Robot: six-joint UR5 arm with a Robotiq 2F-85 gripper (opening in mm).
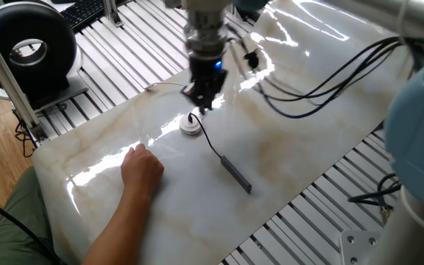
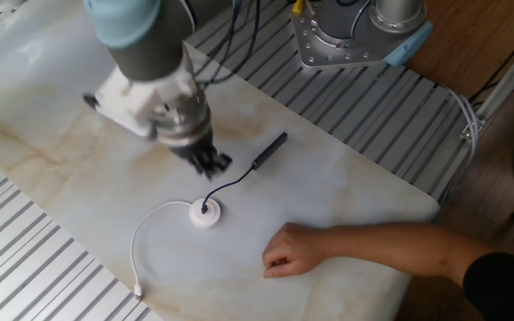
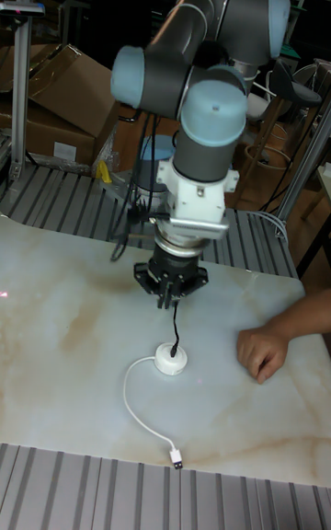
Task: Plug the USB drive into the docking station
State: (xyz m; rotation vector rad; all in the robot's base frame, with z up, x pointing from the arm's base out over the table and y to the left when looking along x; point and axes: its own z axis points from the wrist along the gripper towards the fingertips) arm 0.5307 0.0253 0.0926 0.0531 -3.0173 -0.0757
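The docking station [image 1: 191,126] [image 2: 205,213] [image 3: 170,358], a small white round puck, lies on the marble table. The USB drive [image 1: 235,174] [image 2: 270,150], a slim grey bar, lies flat to its side. Its thin black cable [image 1: 209,144] [image 2: 230,185] runs to the puck, and the plug stands upright in the puck's centre. My gripper [image 1: 205,101] [image 2: 209,163] [image 3: 172,286] hovers above and slightly beside the puck, clear of it, fingers slightly open with nothing between them. In the tall fixed view the grey bar is hidden.
A person's hand [image 1: 142,169] [image 2: 288,250] [image 3: 262,351] rests on the table close to the puck. The puck's pale wire [image 2: 145,239] [image 3: 138,401] loops toward the table edge. A black round fan [image 1: 32,40] stands off the table. Slatted metal rails surround the marble top.
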